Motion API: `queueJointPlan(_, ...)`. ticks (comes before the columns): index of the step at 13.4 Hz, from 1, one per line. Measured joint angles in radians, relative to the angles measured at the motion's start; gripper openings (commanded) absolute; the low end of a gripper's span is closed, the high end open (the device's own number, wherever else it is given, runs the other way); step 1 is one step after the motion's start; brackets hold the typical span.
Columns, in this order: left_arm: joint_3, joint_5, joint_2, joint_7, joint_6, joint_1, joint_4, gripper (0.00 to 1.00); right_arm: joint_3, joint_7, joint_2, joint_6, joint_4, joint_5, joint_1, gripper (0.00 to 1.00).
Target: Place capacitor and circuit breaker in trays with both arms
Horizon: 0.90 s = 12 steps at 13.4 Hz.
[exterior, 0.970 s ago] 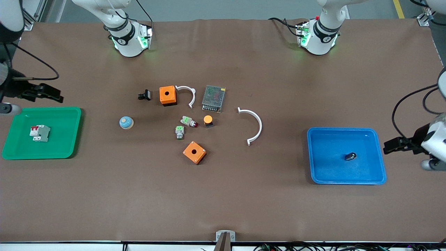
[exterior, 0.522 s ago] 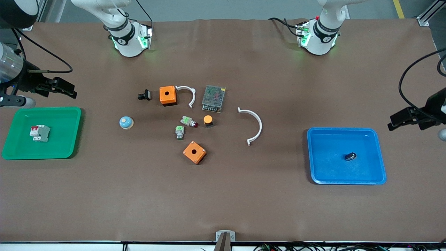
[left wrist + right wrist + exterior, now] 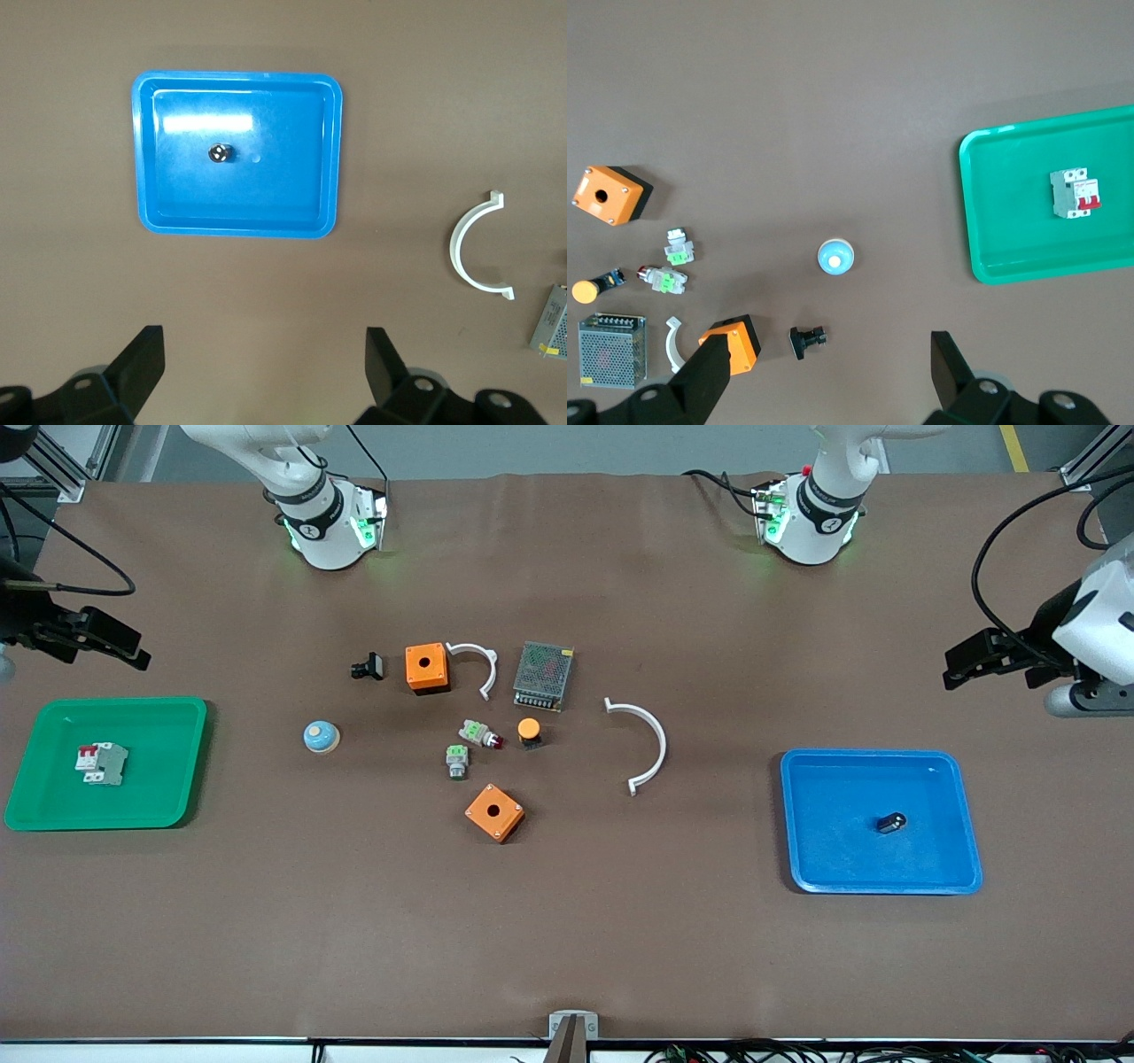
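Observation:
The capacitor [image 3: 891,823], a tiny black cylinder with a silvery end, lies in the blue tray [image 3: 961,828]; it also shows in the left wrist view [image 3: 220,153]. The circuit breaker [image 3: 101,763], grey-white with red switches, lies in the green tray [image 3: 168,717]; it also shows in the right wrist view [image 3: 1074,194]. My left gripper [image 3: 961,664] is open and empty, high over the table at the left arm's end. My right gripper [image 3: 115,646] is open and empty, high over the table at the right arm's end.
In the middle lie two orange boxes [image 3: 426,668] [image 3: 494,812], two white curved clips [image 3: 644,744] [image 3: 478,662], a metal-mesh power supply [image 3: 542,676], an orange-capped button [image 3: 529,732], two green-topped parts [image 3: 456,761], a black clip-shaped part [image 3: 368,666] and a blue knob [image 3: 320,736].
Both grippers have risen and drawn away from their trays toward the robot bases. The capacitor and circuit breaker have stayed in their trays.

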Motion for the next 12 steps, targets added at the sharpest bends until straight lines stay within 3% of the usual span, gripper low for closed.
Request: queueJointPlan(12,-0.026,-0.003,-0.009,0.000,0.022,0.014,-0.038,1.00,0.002,0.000,0.000,-0.001,0.016,0.000,-0.016,1.00)
